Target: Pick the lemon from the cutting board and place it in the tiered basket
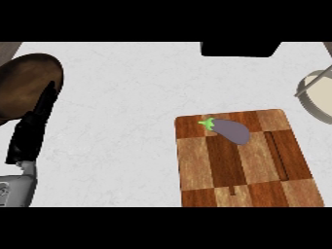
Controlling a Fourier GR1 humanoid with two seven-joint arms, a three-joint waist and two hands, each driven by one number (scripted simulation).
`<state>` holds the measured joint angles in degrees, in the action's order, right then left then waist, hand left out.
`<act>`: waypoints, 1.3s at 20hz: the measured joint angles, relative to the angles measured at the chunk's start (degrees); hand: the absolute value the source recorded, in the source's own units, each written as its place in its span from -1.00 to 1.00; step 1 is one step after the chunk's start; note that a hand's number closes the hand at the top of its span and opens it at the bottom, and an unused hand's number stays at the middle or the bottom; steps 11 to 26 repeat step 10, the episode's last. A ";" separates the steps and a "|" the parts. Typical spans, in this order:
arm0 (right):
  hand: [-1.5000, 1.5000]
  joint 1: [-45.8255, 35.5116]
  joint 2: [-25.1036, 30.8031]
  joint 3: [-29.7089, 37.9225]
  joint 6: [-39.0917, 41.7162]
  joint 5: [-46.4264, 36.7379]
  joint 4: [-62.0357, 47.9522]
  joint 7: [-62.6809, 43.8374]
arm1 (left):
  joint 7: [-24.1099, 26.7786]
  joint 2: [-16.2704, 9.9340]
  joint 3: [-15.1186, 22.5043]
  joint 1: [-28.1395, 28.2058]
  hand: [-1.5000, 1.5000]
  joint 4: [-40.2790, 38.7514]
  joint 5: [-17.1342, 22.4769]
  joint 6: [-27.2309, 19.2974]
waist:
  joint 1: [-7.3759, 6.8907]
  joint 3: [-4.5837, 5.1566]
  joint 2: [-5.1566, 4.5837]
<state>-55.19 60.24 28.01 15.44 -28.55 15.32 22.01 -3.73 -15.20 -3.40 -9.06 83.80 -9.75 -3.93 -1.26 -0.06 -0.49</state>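
The cutting board [244, 158] lies at about five o'clock on the pale counter [125, 97], and the only thing on it is a purple eggplant [231, 131] with a green stem, resting near the board's top edge. No lemon shows anywhere, on the board or off it. The tiered basket [325, 95] sits at three o'clock, cut by the picture's edge, with one pale round tier and grey struts visible; what shows of that tier holds nothing yellow (the rest lies outside the view, so a lemon could sit there unseen).

The left hand [33, 127] stands at nine o'clock, fingers straight and held close together, pointing up over the rim of a brown pan [21, 85]; it holds nothing. The right hand is not in view.

The scene fits either a lemon already set in a hidden tier of the basket, or one carried by the hand that does not show. Which of these holds cannot be settled here, so no next move can be named with any confidence. A dark block [240, 48] at one o'clock is too cropped to identify
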 measured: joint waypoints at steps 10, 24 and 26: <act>-1.00 9.96 10.99 5.16 11.68 4.16 -7.16 8.52 | 0.98 0.20 -0.47 0.98 0.00 0.64 0.28 0.25 | 0.14 -0.32 -0.39; -1.00 9.96 10.99 5.16 11.68 4.16 -7.16 8.52 | 0.98 0.20 -0.47 0.98 0.00 0.64 0.28 0.25 | 0.14 -0.32 -0.39; -1.00 9.96 10.99 5.16 11.68 4.16 -7.16 8.52 | 0.98 0.20 -0.47 0.98 0.00 0.64 0.28 0.25 | 0.14 -0.32 -0.39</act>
